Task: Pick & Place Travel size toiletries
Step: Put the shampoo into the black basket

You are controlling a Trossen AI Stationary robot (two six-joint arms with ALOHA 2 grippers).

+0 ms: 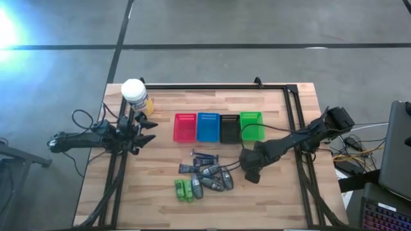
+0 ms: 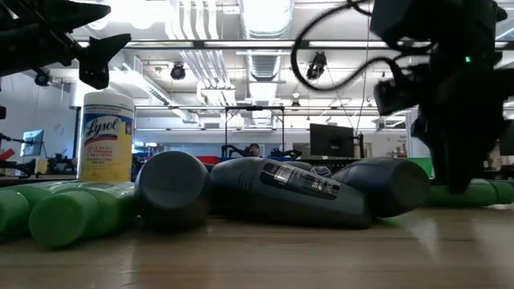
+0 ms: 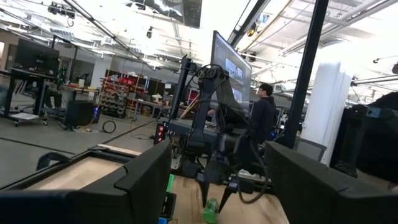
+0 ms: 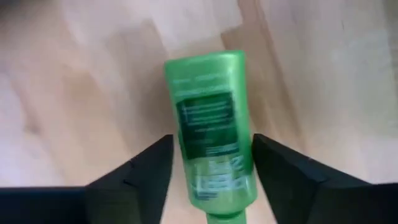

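The toiletries lie in a heap near the table's middle: dark grey bottles [image 1: 209,178] [image 2: 281,189], green tubes [image 1: 184,189] [image 2: 64,210] and thin blue razors [image 1: 205,156]. One green tube [image 4: 208,112] [image 2: 482,193] sits apart, right of the heap, under my right gripper [image 1: 250,172] [image 4: 211,149], which is still closing on it. My left gripper [image 1: 151,131] [image 3: 217,155] waits open above the table's left side, beside the yellow jar. My right gripper has its two fingers either side of the green tube, not yet gripping it, toward the cap end. The fingers come from above, slanting down, and lie across the tube. The tube lies level on the wood, not yet lifted.
Red [image 1: 184,127], blue [image 1: 207,126], black [image 1: 229,128] and green [image 1: 252,125] baskets stand in a row behind the heap. A white-lidded yellow jar [image 1: 135,95] [image 2: 106,136] stands at the far left corner. Black frame rails [image 1: 212,86] edge the table. A person [image 3: 264,115] stands beyond it.
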